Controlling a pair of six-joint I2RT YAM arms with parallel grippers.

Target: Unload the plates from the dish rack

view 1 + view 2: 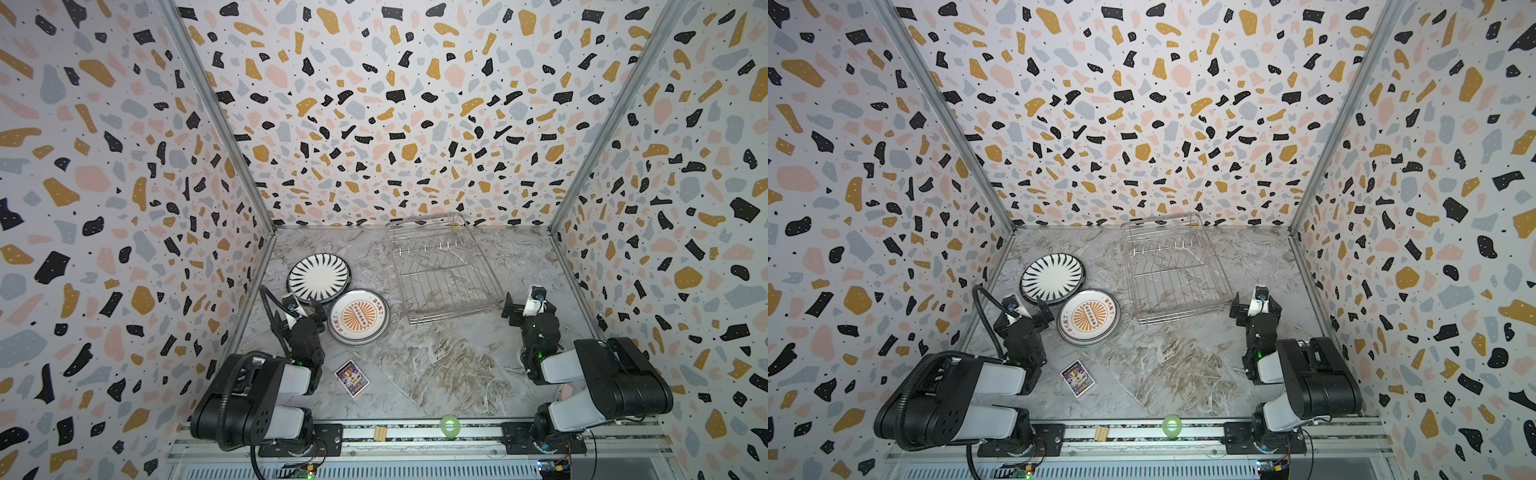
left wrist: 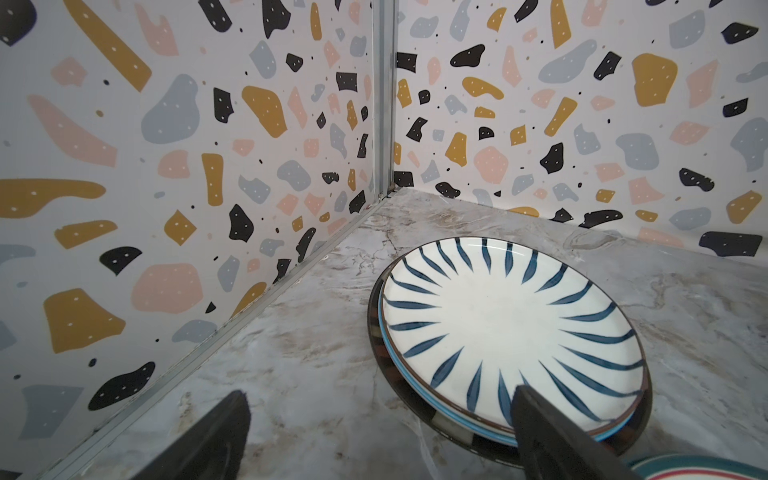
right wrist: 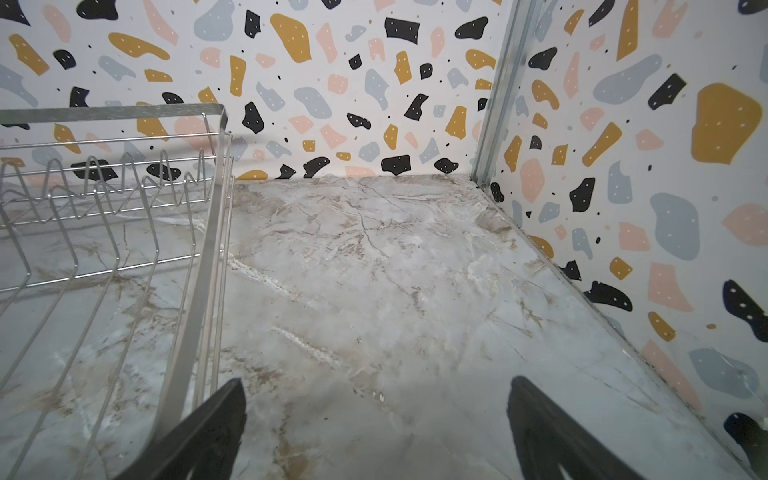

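inventory, this moment:

- writing: red characters run round the rim of the white round plate with the orange sunburst (image 1: 359, 316), too small to read. the print on the small rectangular purple card (image 1: 352, 378) is also beyond reading.
- silver wire dish rack (image 1: 440, 270): a rectangular basket of thin parallel rods with a row of short upright prongs. it stands toward the back of the table, right of centre, and marble shows through its rods in the right wrist view.
- plates: two flat stacks on the table left of the rack, their rims meeting in both top views.
  - the far stack is topped by the white round plate with dark radiating stripes (image 2: 511, 328). it lies on a blue-edged plate, and that on a dark-rimmed one.
  - the sunburst stack lies nearer to me.
- my left pincer (image 2: 380, 395): jaws spread wide with nothing between them, at the near edge of the striped stack — whether a finger touches the rim i cannot tell.
- my right pincer (image 3: 378, 382): jaws just as wide, gripping nothing, just beside the rack's near right corner.
- surface and room: a grey-white marble-pattern table top (image 1: 457, 365), with walls printed in terrazzo blotches (image 1: 374, 104) on three sides.
- front rail: a green tape roll (image 1: 450, 426) and a small wooden block (image 1: 380, 432).
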